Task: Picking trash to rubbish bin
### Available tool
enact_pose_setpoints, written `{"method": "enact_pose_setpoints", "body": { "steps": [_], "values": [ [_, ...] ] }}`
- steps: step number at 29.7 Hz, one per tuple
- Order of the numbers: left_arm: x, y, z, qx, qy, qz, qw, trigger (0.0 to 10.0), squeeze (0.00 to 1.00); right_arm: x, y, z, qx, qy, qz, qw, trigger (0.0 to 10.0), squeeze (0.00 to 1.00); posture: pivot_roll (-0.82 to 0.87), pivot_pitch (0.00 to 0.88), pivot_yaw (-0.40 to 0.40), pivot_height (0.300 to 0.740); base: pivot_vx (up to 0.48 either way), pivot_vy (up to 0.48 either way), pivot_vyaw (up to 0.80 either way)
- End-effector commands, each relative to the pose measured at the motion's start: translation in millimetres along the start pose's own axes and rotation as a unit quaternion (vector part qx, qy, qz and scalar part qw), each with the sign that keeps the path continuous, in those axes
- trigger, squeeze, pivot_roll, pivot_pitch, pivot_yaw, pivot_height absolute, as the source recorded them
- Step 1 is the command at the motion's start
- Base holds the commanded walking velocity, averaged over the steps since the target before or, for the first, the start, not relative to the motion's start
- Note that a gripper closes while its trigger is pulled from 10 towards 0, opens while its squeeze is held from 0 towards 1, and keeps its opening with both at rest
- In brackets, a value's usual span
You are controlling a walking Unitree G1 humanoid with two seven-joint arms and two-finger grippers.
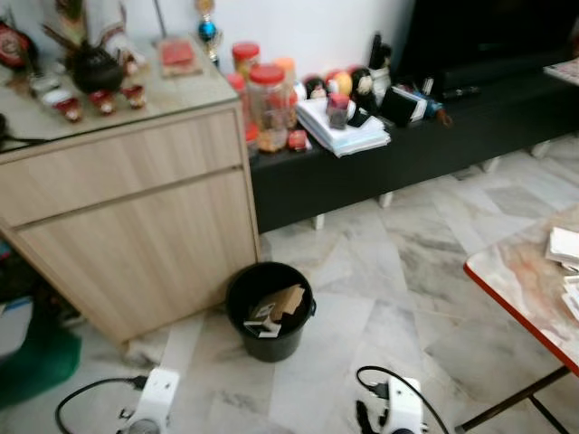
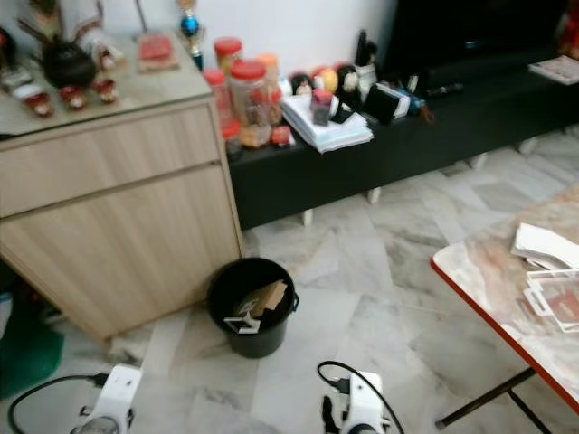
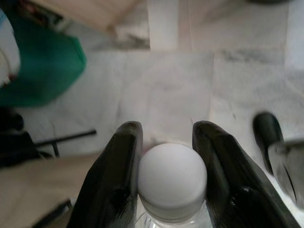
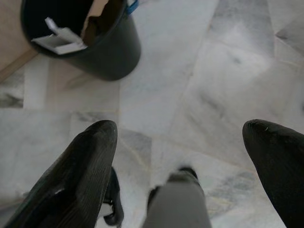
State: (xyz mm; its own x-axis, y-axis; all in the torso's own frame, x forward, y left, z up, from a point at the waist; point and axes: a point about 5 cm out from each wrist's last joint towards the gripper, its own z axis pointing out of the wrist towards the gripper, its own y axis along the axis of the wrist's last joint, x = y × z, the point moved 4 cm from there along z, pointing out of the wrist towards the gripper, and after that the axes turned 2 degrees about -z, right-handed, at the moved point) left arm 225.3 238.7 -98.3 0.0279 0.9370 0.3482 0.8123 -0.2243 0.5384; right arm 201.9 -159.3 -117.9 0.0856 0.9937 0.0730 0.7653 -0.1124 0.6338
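Left gripper [image 3: 164,156]: clamped on a white-capped bottle [image 3: 172,183], low over the floor.
Right gripper [image 4: 183,152]: spread wide, empty.
Bin [image 1: 270,310]: just ahead by the cabinet [image 1: 136,226], already holding cardboard [image 1: 282,303].
Left to do: carry the bottle over and drop it.

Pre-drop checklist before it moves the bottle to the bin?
1. Left gripper shut on bottle, fingers either side of the cap: ok.
2. Rubbish bin upright on the floor beside the wooden cabinet: ok.
3. Room in the bin above the cardboard: ok.
4. Left gripper above the bin opening: not ok, marble floor lies beneath it.
5. Right gripper open, holding nothing: ok.
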Motion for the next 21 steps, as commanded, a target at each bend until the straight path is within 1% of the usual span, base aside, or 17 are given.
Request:
{"method": "enact_pose_setpoints", "body": {
  "steps": [1,6,17,21],
  "values": [
    [-6.5,-1.9,-0.7,0.005,-0.006,-0.002,1.000,10.0,0.00,-8.4,-2.0,-1.2,0.002,-0.010,-0.003,1.000,10.0,0.00,-0.09,0.055,0.036,0.740,0.334,0.000,0.00],
    [-6.5,-2.0,-0.7,0.005,-0.006,-0.003,1.000,10.0,0.00,-8.3,-2.3,-1.3,0.002,-0.009,-0.006,1.000,10.0,0.00,-0.09,0.039,0.035,0.740,0.331,0.000,0.00],
    [-5.6,0.1,-0.4,0.002,-0.005,-0.003,1.000,10.0,0.00,-5.5,2.2,-0.5,-0.006,0.000,-0.020,1.000,10.0,0.00,-0.09,0.037,0.034,0.740,0.333,0.000,0.00],
    [-6.1,0.2,-0.4,0.002,-0.005,-0.003,1.000,10.0,0.00,-5.2,3.6,-0.1,-0.008,0.001,-0.020,1.000,10.0,0.00,-0.09,0.031,0.030,0.740,0.328,0.000,0.80]
  ]
}}
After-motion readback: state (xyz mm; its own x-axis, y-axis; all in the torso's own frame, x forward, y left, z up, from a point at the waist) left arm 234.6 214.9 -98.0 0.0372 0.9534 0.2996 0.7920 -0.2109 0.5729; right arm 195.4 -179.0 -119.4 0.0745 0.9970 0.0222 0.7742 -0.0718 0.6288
